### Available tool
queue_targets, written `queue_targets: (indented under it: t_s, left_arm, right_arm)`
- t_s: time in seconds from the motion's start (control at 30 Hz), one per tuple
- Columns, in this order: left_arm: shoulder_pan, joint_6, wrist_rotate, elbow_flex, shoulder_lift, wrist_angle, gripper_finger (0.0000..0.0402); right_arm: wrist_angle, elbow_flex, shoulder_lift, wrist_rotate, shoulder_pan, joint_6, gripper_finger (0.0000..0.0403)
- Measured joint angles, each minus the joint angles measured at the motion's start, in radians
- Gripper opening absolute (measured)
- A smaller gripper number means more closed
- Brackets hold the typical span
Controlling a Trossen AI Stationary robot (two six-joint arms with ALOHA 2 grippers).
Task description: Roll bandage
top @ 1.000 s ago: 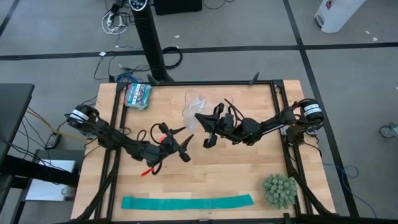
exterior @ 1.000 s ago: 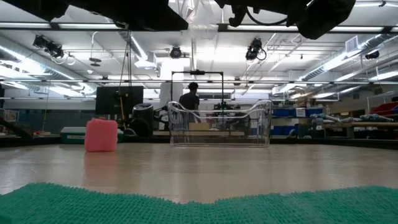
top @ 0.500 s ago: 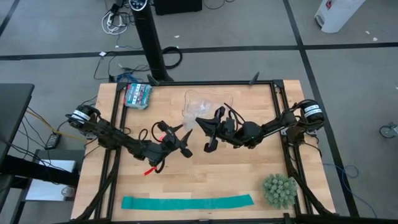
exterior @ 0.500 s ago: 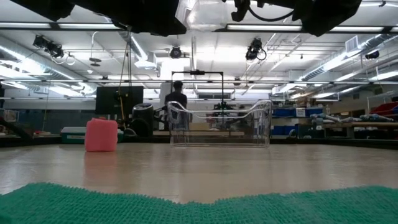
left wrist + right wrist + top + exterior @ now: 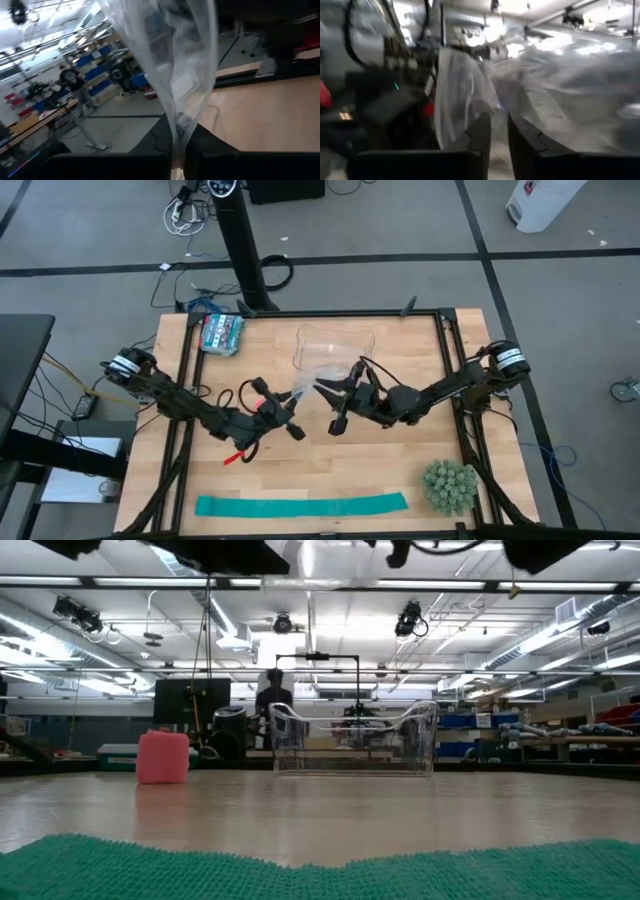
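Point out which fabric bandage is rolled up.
The pink-red bandage, a compact roll standing farther back; the teal-green strip lies flat, stretched along the table's front edge.

A light wooden table point(image 5: 400, 470) with a dark metal frame along its edges is seen from above. At its far left corner a small teal-patterned packet point(image 5: 221, 333) is laid flat. A clear plastic container point(image 5: 335, 346) is set near the far edge, about midway across (in the low view it shows as a transparent tub point(image 5: 352, 740) standing upright on the wood). A long teal-green strip point(image 5: 300, 505) is stretched flat along the near edge, running left to right. At the near right corner a spiky green ball point(image 5: 449, 485) is placed, just beyond the strip's right end. In the low view a pink roll point(image 5: 163, 757) is seen standing on the tabletop, left of the tub.
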Motion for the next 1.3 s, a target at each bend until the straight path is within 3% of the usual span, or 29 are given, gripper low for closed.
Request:
queue_targets:
  t_s: [0.2, 0.4, 0.6, 0.77, 0.97, 1.3]
  left_arm:
    - [-0.046, -0.091, 0.042, 0.0, -0.142, -0.233, 0.002]
    - [0.015, -0.353, 0.333, 0.039, -0.309, -0.661, 0.002]
    - [0.117, -0.493, 0.573, 0.153, -0.338, -1.054, 0.002]
    - [0.191, -0.513, 0.731, 0.2, -0.33, -1.187, 0.002]
    - [0.273, -0.526, 0.937, 0.205, -0.33, -1.229, 0.002]
    - [0.319, -0.532, 1.025, 0.205, -0.324, -1.3, 0.0021]
  right_arm:
    - [-0.337, 0.0, -0.128, 0.169, 0.076, 0.033, 0.0101]
    - [-0.713, 0.0, -0.261, 0.178, 0.1, 0.223, 0.0106]
    - [-0.99, 0.0, -0.362, 0.087, 0.1, 0.355, 0.0107]
    - [-1.081, 0.0, -0.405, 0.011, 0.1, 0.356, 0.0108]
    - [-1.039, 0.0, -0.402, -0.074, 0.078, 0.3, 0.0108]
    - [-1.056, 0.076, -0.401, -0.149, 0.084, 0.254, 0.0108]
